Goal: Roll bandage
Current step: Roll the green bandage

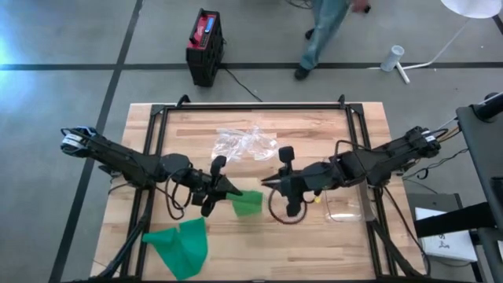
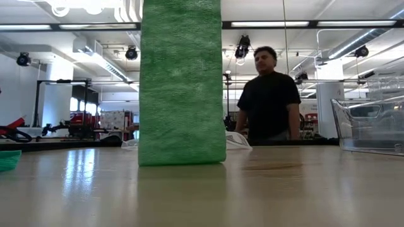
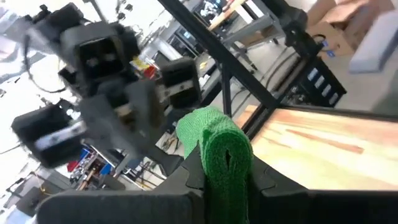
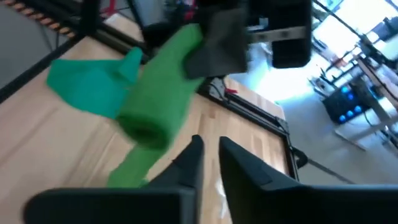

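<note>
Bandage (image 1: pixel 246 201) mid-roll: clamped in left gripper (image 1: pixel 222 188), loose tail hanging down. Right gripper (image 1: pixel 271 182) just beside, fingers seemingly nearly together, empty. Next: regrip, wind on.

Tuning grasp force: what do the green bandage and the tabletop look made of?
Green bandage: looks like soft woven or crepe fabric, matte, with a fuzzy textured weave in the low view; it folds limply in the left gripper. Tabletop: light wood planks, with visible grain and seams and a slight sheen, probably sealed.

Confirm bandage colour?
Green, plain. The bandage shows best in the right wrist view, its rolled part held in the left gripper.
</note>
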Tool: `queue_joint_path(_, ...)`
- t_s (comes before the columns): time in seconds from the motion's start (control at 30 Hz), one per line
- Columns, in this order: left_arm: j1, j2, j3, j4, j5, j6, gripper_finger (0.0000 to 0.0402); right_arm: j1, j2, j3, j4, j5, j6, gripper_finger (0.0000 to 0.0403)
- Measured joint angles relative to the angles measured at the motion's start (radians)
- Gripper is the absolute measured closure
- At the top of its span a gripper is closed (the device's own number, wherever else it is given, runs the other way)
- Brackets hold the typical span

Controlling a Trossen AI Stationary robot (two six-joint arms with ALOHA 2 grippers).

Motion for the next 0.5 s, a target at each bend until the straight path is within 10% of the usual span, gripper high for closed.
queue_joint_path(0.5,0.134,-0.072,0.0,0.032,-0.196,-0.647,0.0374,0.086,-0.003,0.019,0.088,0.302,-0.345,0.0207)
